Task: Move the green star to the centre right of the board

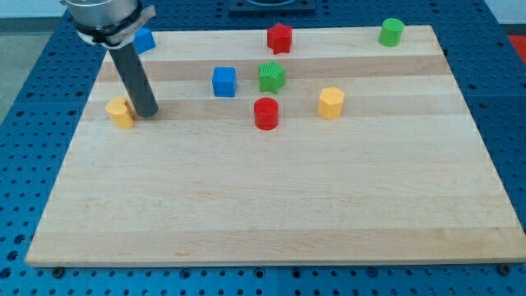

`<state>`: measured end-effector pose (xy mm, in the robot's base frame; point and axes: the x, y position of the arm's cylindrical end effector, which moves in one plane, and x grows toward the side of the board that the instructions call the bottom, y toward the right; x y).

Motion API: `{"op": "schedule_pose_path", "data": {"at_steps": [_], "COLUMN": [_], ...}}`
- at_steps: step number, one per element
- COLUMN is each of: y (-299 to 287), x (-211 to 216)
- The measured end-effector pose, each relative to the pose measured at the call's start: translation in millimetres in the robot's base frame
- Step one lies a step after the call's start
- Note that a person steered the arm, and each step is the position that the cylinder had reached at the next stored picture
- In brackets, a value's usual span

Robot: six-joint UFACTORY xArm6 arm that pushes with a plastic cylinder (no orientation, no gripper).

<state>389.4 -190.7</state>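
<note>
Tool-less, my tip grasps nothing, just beside the yellow block, well left of the green star.

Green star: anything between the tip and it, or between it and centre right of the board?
My tip sits beside the yellow block at the view's left. The blue cube lies roughly between it and the green star. Toward centre right, the yellow hexagonal block stands close to the path.

My tip beside yellow block, green star mid-board, well apart
</note>
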Motion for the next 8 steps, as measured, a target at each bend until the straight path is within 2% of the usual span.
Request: {"op": "schedule_pose_path", "data": {"at_steps": [4,8], "y": [125.4,165.6], "x": [-21.7,-66.1]}}
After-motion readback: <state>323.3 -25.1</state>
